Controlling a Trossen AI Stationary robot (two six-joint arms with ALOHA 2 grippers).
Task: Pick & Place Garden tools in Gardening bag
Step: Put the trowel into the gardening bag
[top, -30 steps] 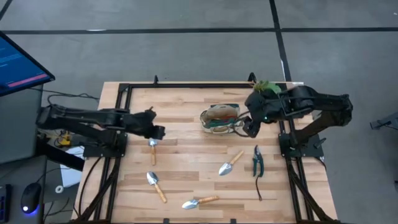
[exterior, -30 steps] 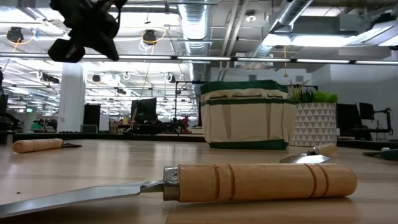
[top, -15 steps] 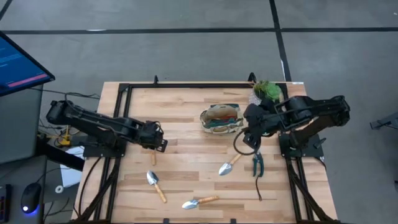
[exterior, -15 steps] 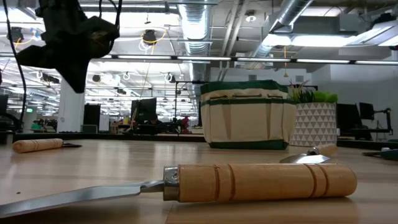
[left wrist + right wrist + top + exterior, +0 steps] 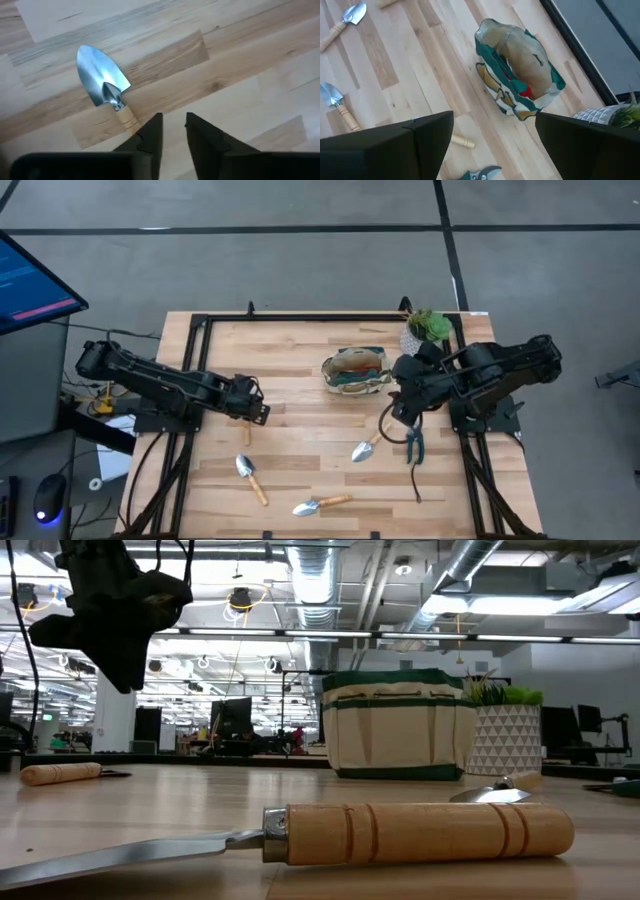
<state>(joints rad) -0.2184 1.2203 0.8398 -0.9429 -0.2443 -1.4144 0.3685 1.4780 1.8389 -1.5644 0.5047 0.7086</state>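
Observation:
The beige gardening bag (image 5: 355,370) with green trim stands upright on its base at mid-table; something red (image 5: 520,89) shows inside it. Several wooden-handled trowels lie flat: one (image 5: 245,430) under my left gripper, others (image 5: 370,445), (image 5: 250,477), (image 5: 320,505) nearer the front. Dark-handled shears (image 5: 413,445) lie at the right. My left gripper (image 5: 250,408) hangs above its trowel (image 5: 105,87), fingers a narrow gap apart, empty (image 5: 173,120). My right gripper (image 5: 400,415) is wide open and empty (image 5: 495,150), between the bag and the shears.
A green plant in a white pot (image 5: 428,328) stands at the far right corner, behind my right arm. A black frame (image 5: 330,317) runs along the table's far edge. Bare wood lies between the bag and the front trowels.
My left gripper has gone toward the table's near edge and down a little, tipping over the trowel below it. My right gripper has left the bag's right side and gone toward the near edge, to above the right trowel's handle and the shears.

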